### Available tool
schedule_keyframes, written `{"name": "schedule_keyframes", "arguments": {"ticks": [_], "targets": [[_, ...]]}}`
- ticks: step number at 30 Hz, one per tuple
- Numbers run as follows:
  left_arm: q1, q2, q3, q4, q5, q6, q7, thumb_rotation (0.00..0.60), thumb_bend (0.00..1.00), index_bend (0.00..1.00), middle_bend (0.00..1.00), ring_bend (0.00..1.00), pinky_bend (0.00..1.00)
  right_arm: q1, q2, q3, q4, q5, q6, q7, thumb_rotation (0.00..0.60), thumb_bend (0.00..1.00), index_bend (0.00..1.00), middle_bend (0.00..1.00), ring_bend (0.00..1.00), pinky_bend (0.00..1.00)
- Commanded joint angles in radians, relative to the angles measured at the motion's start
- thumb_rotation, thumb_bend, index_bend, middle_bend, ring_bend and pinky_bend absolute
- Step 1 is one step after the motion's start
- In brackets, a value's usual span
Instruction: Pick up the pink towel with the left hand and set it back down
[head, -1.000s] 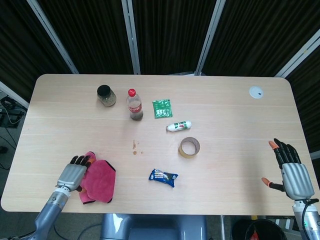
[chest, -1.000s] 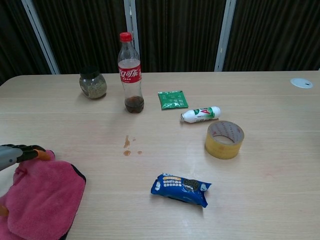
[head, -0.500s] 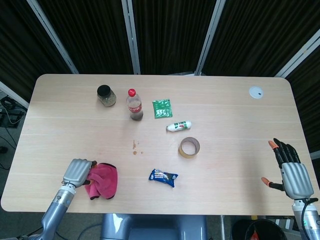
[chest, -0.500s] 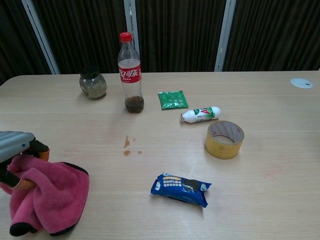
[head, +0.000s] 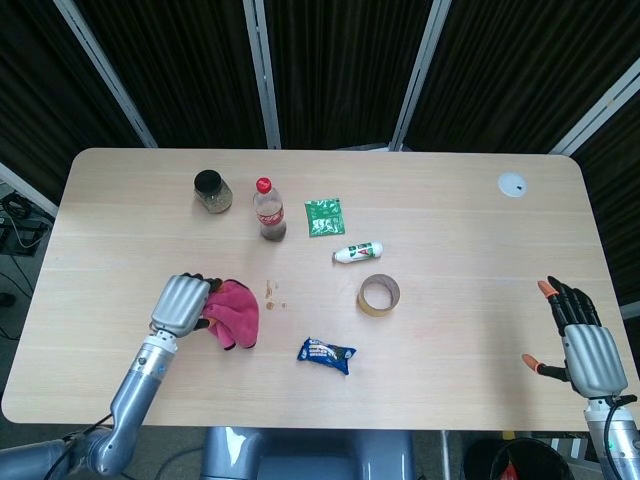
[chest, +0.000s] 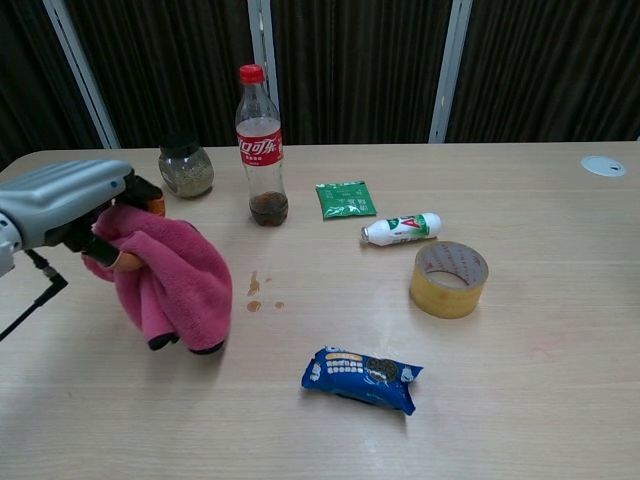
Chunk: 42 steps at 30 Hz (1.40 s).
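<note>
In the head view, the left hand (head: 182, 304) grips the pink towel (head: 235, 313) with its fingers curled into the cloth, near the left front part of the table (head: 450, 200); the towel hangs bunched to the right of the hand, just left of some brown stains (head: 273, 296). The right hand (head: 585, 345) sits at the table's right front edge, fingers spread and holding nothing. A jar (head: 212, 191), a cola bottle (head: 269, 211), a green packet (head: 324, 216), a small white bottle (head: 358, 252), a tape roll (head: 378, 294) and a blue snack pack (head: 326, 353) lie across the middle. In the chest view, the left hand (chest: 75, 205) holds the towel (chest: 170, 275) by its upper edge, the folds drooping, and whether the lowest tips touch the table (chest: 520, 380) I cannot tell. The stains (chest: 256, 292) lie just right of the towel, and the snack pack (chest: 362, 377) further right and nearer the front. The right hand does not show here.
</note>
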Motion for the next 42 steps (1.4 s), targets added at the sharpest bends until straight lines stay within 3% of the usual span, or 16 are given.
{"name": "schedule_keyframes", "arguments": {"ticks": [1,13,20,25,30,42], "targets": [[-0.046,-0.043,-0.037,0.032,-0.027,-0.027,0.029,0.6,0.59,0.86,0.6,0.5,0.52,-0.001,0.0,-0.001,-0.001,0.003,-0.002,0.007,0.6,0.02,0.0,0.0,0.0,0.0],[-0.205,-0.278,-0.108,0.262,-0.157,-0.091,0.128,0.6,0.59,0.86,0.59,0.5,0.52,-0.002,0.013,0.0,-0.014,0.016,-0.015,0.051,0.6,0.02,0.0,0.0,0.0,0.0],[-0.283,-0.434,-0.11,0.483,-0.216,-0.157,0.136,0.6,0.59,0.86,0.59,0.49,0.52,-0.001,0.019,0.002,-0.016,0.026,-0.026,0.077,0.6,0.02,0.0,0.0,0.0,0.0],[-0.305,-0.492,-0.106,0.606,-0.217,-0.177,0.115,0.6,0.59,0.86,0.59,0.49,0.52,0.001,0.02,0.001,-0.018,0.026,-0.032,0.08,0.6,0.02,0.0,0.0,0.0,0.0],[-0.302,-0.49,-0.098,0.644,-0.215,-0.177,0.112,0.6,0.59,0.87,0.59,0.5,0.52,0.001,0.019,0.002,-0.017,0.027,-0.031,0.079,0.6,0.02,0.0,0.0,0.0,0.0],[-0.206,-0.32,-0.061,0.6,-0.233,-0.139,0.13,0.6,0.59,0.86,0.59,0.5,0.52,-0.003,0.019,0.003,-0.023,0.024,-0.022,0.065,0.6,0.02,0.0,0.0,0.0,0.0]]}}
